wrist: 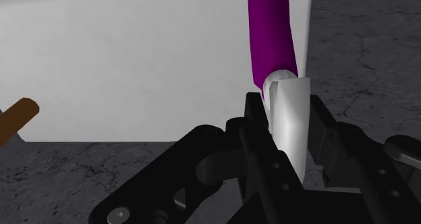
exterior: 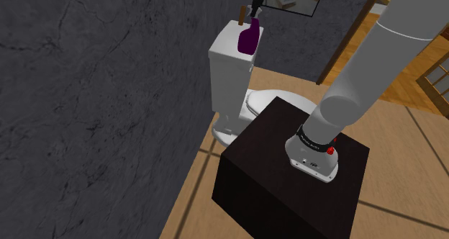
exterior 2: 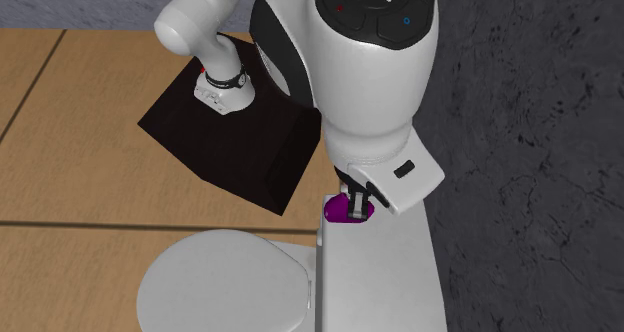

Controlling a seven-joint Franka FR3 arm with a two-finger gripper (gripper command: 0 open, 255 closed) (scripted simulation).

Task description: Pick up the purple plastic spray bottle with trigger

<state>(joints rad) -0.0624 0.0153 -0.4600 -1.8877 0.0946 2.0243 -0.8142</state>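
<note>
Jaws pinched on the white trigger head of one purple spray bottle (exterior: 248, 37), upright on one toilet tank (exterior: 229, 68); one brown stick (exterior: 241, 14) beside it.

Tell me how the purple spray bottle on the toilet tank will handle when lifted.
The purple spray bottle looks rigid, so it should hold its shape. It stands tall and narrow on the toilet tank, so a nudge might tip it. The end effector clasps its smooth white trigger head; it could slip.
</note>
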